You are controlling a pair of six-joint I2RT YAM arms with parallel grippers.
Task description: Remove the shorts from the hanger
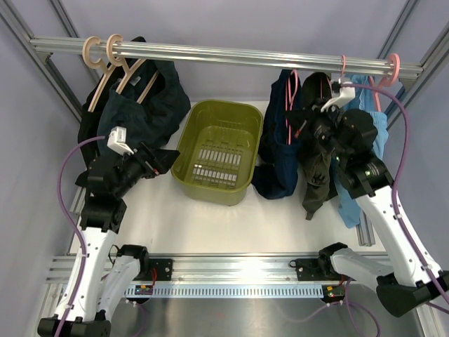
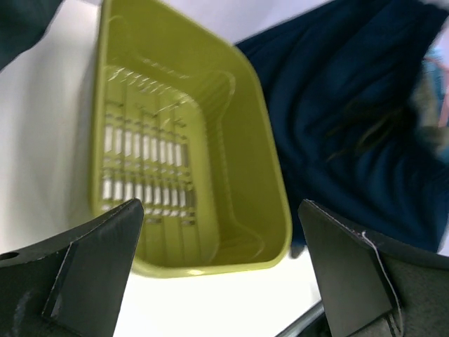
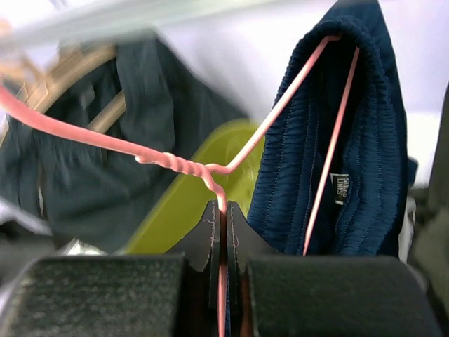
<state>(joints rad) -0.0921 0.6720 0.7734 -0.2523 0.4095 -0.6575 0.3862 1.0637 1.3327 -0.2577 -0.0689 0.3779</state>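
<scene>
The navy shorts hang on the thin pink wire hanger just below the rail, right of the basket. In the right wrist view the shorts drape over the hanger, and a small label shows inside. My right gripper is shut on the wire just below its twisted neck; in the top view it sits against the right side of the shorts. My left gripper is open and empty, low at the left, pointing at the basket. In the left wrist view its jaws stand wide apart.
The green basket stands on the white table between the arms and also shows in the left wrist view. An olive garment and a light blue one hang right of the shorts. A dark teal garment on wooden hangers hangs left.
</scene>
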